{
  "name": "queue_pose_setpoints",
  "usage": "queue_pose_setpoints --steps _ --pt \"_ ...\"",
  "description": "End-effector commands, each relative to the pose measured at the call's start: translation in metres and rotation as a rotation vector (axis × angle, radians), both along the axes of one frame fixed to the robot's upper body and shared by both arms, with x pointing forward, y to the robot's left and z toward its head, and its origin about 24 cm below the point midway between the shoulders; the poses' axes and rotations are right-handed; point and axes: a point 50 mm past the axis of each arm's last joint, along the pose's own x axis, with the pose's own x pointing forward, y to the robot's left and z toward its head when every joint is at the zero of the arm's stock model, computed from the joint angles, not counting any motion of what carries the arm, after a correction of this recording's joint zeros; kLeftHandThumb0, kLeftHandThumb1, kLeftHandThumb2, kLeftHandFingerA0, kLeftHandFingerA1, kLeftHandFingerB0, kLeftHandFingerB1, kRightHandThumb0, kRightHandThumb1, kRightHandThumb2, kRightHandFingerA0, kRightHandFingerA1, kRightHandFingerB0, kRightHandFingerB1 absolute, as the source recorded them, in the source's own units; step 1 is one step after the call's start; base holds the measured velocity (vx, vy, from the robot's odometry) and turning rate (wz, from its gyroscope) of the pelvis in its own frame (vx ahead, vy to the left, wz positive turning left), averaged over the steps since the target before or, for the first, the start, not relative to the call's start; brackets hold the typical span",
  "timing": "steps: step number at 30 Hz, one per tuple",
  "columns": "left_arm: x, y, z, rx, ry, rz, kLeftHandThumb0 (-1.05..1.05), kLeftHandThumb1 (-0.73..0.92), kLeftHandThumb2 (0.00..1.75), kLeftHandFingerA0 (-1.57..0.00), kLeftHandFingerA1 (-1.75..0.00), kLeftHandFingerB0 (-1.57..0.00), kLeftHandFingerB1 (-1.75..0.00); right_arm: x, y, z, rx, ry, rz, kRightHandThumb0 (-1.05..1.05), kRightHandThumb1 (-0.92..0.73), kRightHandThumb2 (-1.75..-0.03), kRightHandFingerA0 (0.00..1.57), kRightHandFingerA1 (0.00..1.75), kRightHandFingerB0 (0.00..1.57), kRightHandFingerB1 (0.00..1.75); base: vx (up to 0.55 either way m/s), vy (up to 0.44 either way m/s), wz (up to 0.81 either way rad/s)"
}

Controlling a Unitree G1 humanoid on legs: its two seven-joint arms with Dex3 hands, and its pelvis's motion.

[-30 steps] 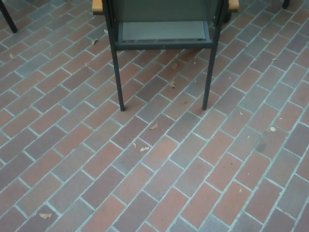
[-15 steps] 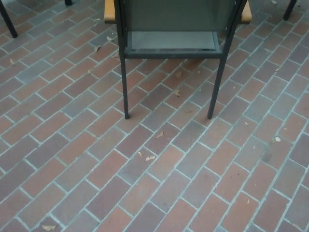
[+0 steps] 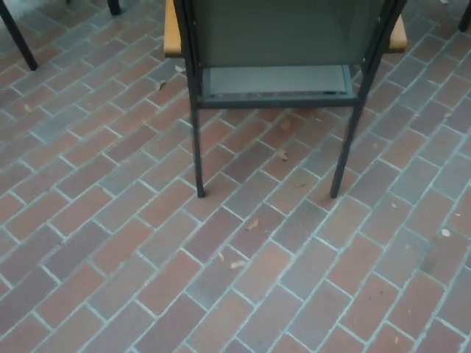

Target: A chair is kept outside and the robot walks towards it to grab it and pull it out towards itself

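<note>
Chair — upper centre of your head view, back turned toward you, grey mesh backrest in a dark metal frame, seat panel visible beneath it. Two rear legs stand on the brick paving; front legs are hidden.

Armrests — tan wood, left one and right one, both cut off by the top edge.

Hands — neither is in view, so you cannot tell whether they are open or closed. Nothing holds the chair yet.

Other items: a dark furniture leg at upper left; dry leaves scattered on the bricks.

Risks, as judged from here:
- The top rail of the backrest is out of frame; reaching up blind could miss the frame or catch only mesh.
- The rear legs may snag on the brick joints when you pull, tipping the chair toward you.
- A one-sided grip would likely swing the chair instead of drawing it straight.
- Stepping closer, your feet could strike the rear legs.
</note>
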Motion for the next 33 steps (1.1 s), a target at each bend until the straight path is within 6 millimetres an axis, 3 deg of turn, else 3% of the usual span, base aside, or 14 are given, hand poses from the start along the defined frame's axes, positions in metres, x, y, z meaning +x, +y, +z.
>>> queue_pose_setpoints --steps 1,2,3,4,5,11,18,19,20,27,28,33 --pt "0.008 0.002 0.003 -0.015 -0.006 0.023 -0.69 0.49 0.55 -0.21 -0.74 -0.28 -0.51 0.002 -0.007 0.008 -0.025 -0.049 -0.013 -0.53 -0.32 -0.74 0.01 0.40 0.01 0.36 0.19 -0.262 -0.02" --pt "0.009 0.001 0.004 -0.022 -0.015 0.022 -0.69 0.49 0.55 -0.21 -0.74 -0.28 -0.51 0.002 -0.007 0.008 -0.022 -0.052 -0.016 -0.53 -0.32 -0.74 0.01 0.40 0.01 0.36 0.19 -0.202 0.00" --pt "0.010 0.000 0.003 -0.025 -0.012 0.018 -0.71 0.36 0.73 -0.26 -0.69 -0.28 -0.55 0.002 -0.007 0.008 -0.019 -0.052 -0.018 -0.49 -0.32 -0.75 0.00 0.40 0.00 0.37 0.23 -0.131 -0.08" --pt "0.011 0.000 0.003 -0.025 -0.009 0.016 -0.71 0.36 0.73 -0.26 -0.69 -0.28 -0.55 0.002 -0.007 0.008 -0.017 -0.052 -0.018 -0.49 -0.32 -0.75 0.00 0.40 0.00 0.37 0.26 -0.105 -0.14" --pt "0.011 -0.001 0.003 -0.025 -0.003 0.002 -0.66 0.50 0.56 -0.24 -0.73 -0.27 -0.51 0.003 -0.007 0.008 -0.020 -0.053 -0.014 -0.51 -0.33 -0.76 0.00 0.39 0.00 0.35 0.25 -0.059 -0.13" --pt "0.010 -0.003 0.000 -0.032 0.005 0.000 -0.63 0.49 0.55 -0.26 -0.73 -0.30 -0.51 0.010 -0.009 0.013 -0.026 -0.062 -0.006 -0.59 -0.38 -0.78 0.01 0.34 0.00 0.31 0.24 -0.006 -0.16" --pt "0.012 -0.004 0.005 -0.024 0.008 -0.031 -0.66 0.47 0.55 -0.28 -0.74 -0.30 -0.52 0.021 -0.010 0.017 -0.033 -0.077 -0.009 -0.62 -0.37 -0.77 0.01 0.42 0.01 0.32 0.26 0.163 0.07" --pt "0.012 -0.004 0.005 -0.023 0.010 -0.033 -0.67 0.35 0.79 -0.29 -0.70 -0.27 -0.57 0.022 -0.009 0.017 -0.027 -0.082 -0.010 -0.63 -0.38 -0.77 0.03 0.38 0.02 0.32 0.22 0.132 0.09" --pt "0.011 -0.003 0.004 -0.026 0.011 -0.040 -0.66 0.46 0.55 -0.28 -0.77 -0.26 -0.53 0.023 -0.009 0.018 -0.027 -0.089 -0.007 -0.64 -0.38 -0.78 0.03 0.39 0.03 0.34 0.17 0.092 0.06" --pt "0.004 -0.001 0.001 -0.021 0.046 -0.022 -0.68 0.46 0.55 -0.31 -0.75 -0.32 -0.52 0.022 -0.013 0.022 -0.053 -0.098 -0.008 -0.66 -0.39 -0.79 0.04 0.39 0.04 0.32 0.20 -0.015 0.07" --pt "0.004 0.000 0.001 -0.025 0.043 -0.020 -0.67 0.34 0.78 -0.31 -0.71 -0.28 -0.57 0.022 -0.014 0.023 -0.048 -0.106 -0.016 -0.65 -0.39 -0.79 0.04 0.34 0.03 0.31 0.34 -0.161 -0.63" --pt "0.004 0.001 0.003 -0.018 0.040 -0.028 -0.69 0.34 0.79 -0.33 -0.72 -0.29 -0.57 0.022 -0.016 0.024 -0.035 -0.120 -0.033 -0.63 -0.39 -0.79 0.03 0.32 0.03 0.29 0.37 -0.183 0.01"
